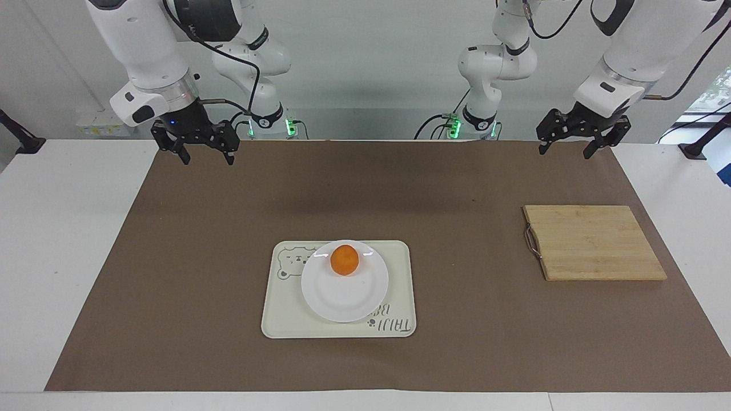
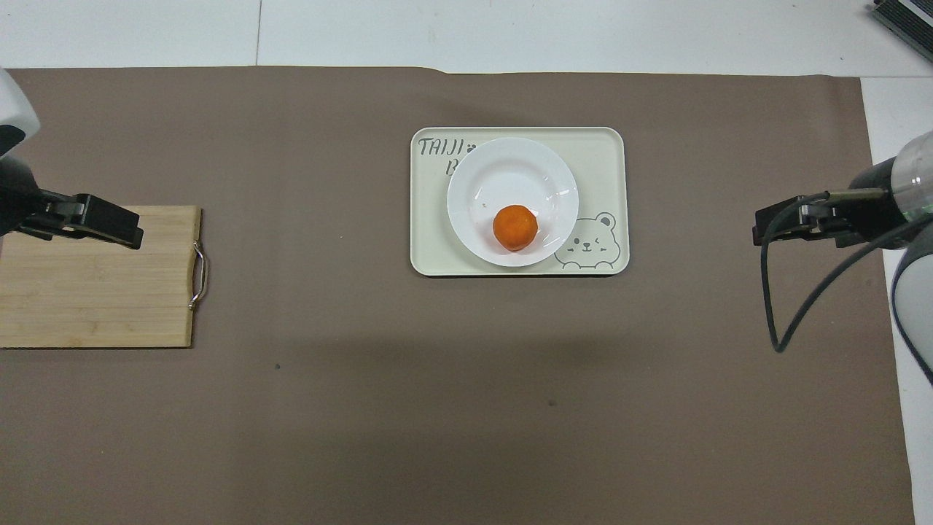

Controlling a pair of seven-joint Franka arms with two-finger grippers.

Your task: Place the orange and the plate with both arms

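Note:
The orange [image 1: 344, 260] [image 2: 515, 227] lies on the white plate [image 1: 345, 291] [image 2: 510, 175], on the part of the plate nearest the robots. The plate rests on the cream bear tray [image 1: 400, 274] [image 2: 605, 153] in the middle of the brown mat. My right gripper [image 1: 207, 157] [image 2: 762, 227] is open and empty, up in the air over the mat's edge at the right arm's end. My left gripper [image 1: 565, 150] [image 2: 135, 235] is open and empty, raised over the mat by the wooden board. Both are well apart from the plate.
A wooden cutting board [image 1: 594, 242] [image 2: 95, 292] with a metal handle lies toward the left arm's end. The brown mat [image 1: 457, 188] covers most of the white table. A black cable [image 2: 773, 306] hangs from the right arm.

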